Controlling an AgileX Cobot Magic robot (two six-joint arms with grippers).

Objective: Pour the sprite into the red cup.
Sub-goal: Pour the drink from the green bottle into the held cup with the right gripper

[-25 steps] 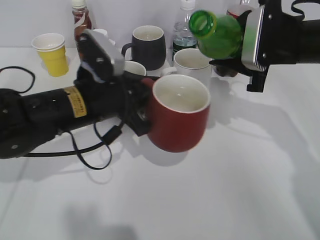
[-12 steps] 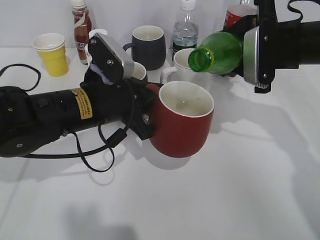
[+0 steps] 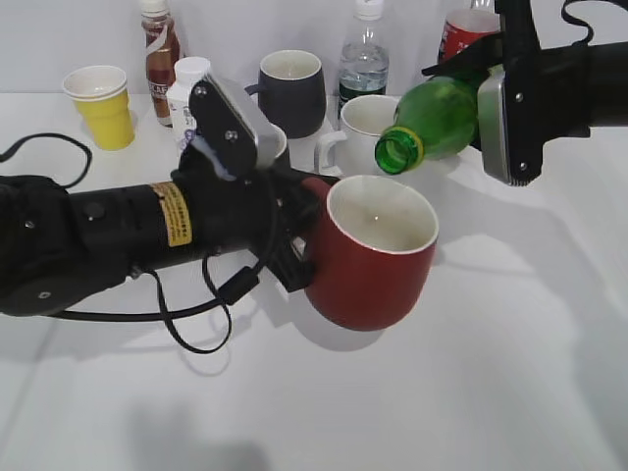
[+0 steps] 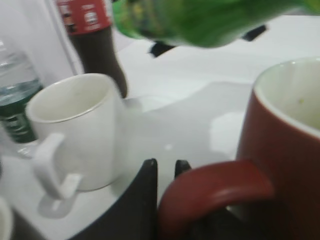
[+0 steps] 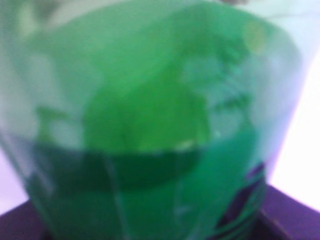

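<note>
The red cup (image 3: 371, 265) is lifted off the table, held by its handle in my left gripper (image 3: 299, 245). In the left wrist view the black fingers (image 4: 165, 172) are shut on the red handle (image 4: 215, 187). The sprite (image 3: 437, 120), a green bottle with no cap on, lies tilted in my right gripper (image 3: 491, 103). Its open mouth (image 3: 394, 152) points down to the left, just above the cup's far rim. The sprite fills the right wrist view (image 5: 150, 125) and hides the fingers. No liquid shows in the cup.
Behind stand a white mug (image 3: 368, 132), a black mug (image 3: 291, 90), a water bottle (image 3: 364, 54), a cola bottle (image 3: 461, 29), a yellow paper cup (image 3: 100, 103), a brown bottle (image 3: 159, 49) and a small white bottle (image 3: 186, 93).
The sprite has tipped further and come down, its mouth now low over the cup. The left arm has carried the red cup to the right and slightly down.
</note>
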